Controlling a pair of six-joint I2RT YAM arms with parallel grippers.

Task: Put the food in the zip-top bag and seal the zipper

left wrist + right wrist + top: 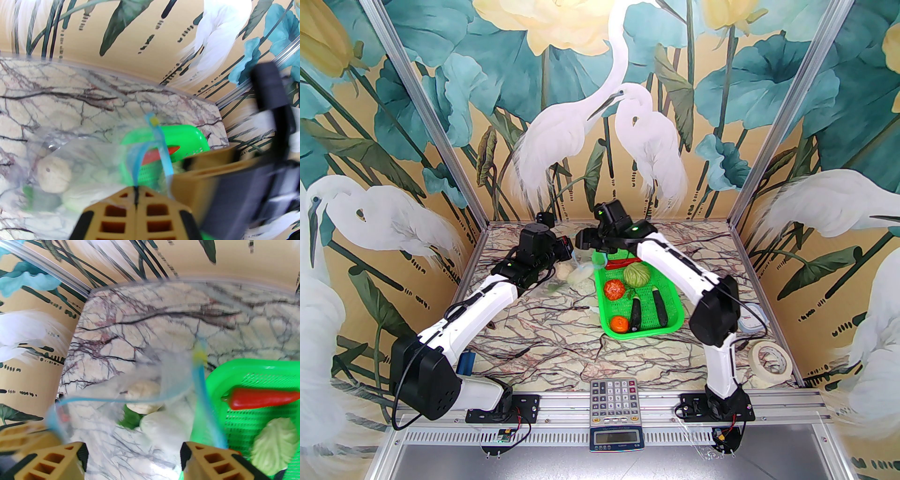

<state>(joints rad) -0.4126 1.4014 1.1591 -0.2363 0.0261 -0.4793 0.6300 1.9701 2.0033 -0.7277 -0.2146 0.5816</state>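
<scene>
The clear zip-top bag (580, 273) lies left of the green basket, with a pale bulb (54, 174) and a white-green napa cabbage (164, 422) inside it. My left gripper (136, 187) is shut on the light-blue zipper (134, 161) at one end of the mouth. My right gripper (133, 451) stands open over the mouth, and the zipper (199, 390) runs past its right finger (194, 455). A red chili (623, 262), a green cabbage (637, 275), a tomato, an orange fruit (614, 289) and two dark eggplants (636, 315) lie in the basket.
The green mesh basket (670, 323) sits right of centre, under my right arm. A roll of tape (770, 358) and a small container (752, 321) lie at the right edge. A calculator (614, 396) rests at the near edge, and the back wall stands close behind both grippers.
</scene>
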